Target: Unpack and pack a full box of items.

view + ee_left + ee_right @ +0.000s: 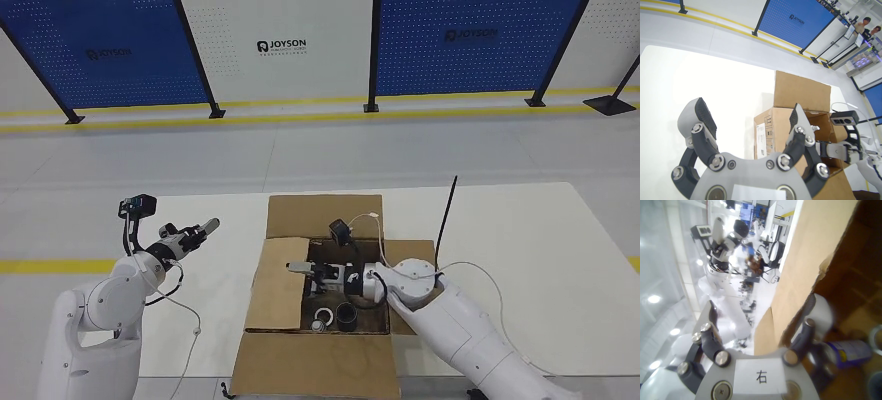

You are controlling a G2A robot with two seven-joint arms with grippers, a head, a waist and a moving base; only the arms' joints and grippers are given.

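An open cardboard box [318, 215] stands mid-table with its left flap folded in over the opening and the others spread out. My right gripper [300, 268] is inside it by the left flap, open. In the right wrist view that gripper [764, 311] straddles the torn edge of the left flap [791, 291], one finger on each side. Below it in the box lie a blue-labelled bottle [851, 351] and a brown bottle [819, 366]. A black cylinder [346, 317] and a white ring [320, 323] sit at the box's near end. My left gripper [749, 117] hangs open and empty above the table, left of the box [791, 94].
The white table [520, 260] has bare room on both sides of the box. The box's near flap [315, 365] reaches the table's front edge. A thin dark upright piece [447, 215] rises at the box's right side. Blue panels stand across the floor behind.
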